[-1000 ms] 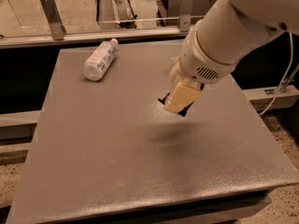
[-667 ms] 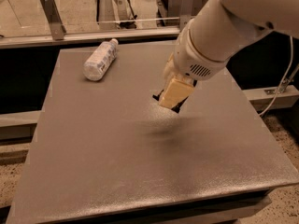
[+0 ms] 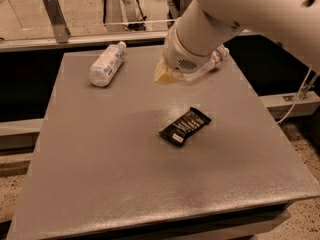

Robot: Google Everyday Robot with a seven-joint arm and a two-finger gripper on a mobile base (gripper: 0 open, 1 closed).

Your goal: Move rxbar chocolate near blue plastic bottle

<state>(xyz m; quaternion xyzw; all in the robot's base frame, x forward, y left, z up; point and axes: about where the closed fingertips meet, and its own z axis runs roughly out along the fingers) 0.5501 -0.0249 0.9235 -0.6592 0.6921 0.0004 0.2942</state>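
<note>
The rxbar chocolate, a flat black wrapper with white lettering, lies on the grey table a little right of centre. The blue plastic bottle, with a pale label and a white cap, lies on its side at the back left of the table. My gripper hangs above the table behind the bar, between the bar and the bottle, and touches neither. My large white arm comes in from the upper right.
A slimmer clear bottle shows partly behind my arm at the back right of the table. A metal rail and bracket run behind the table. A cable hangs off the right side.
My gripper has moved left and towards the back of the table. The rxbar chocolate, earlier held in the gripper, now lies in plain view on the table.
</note>
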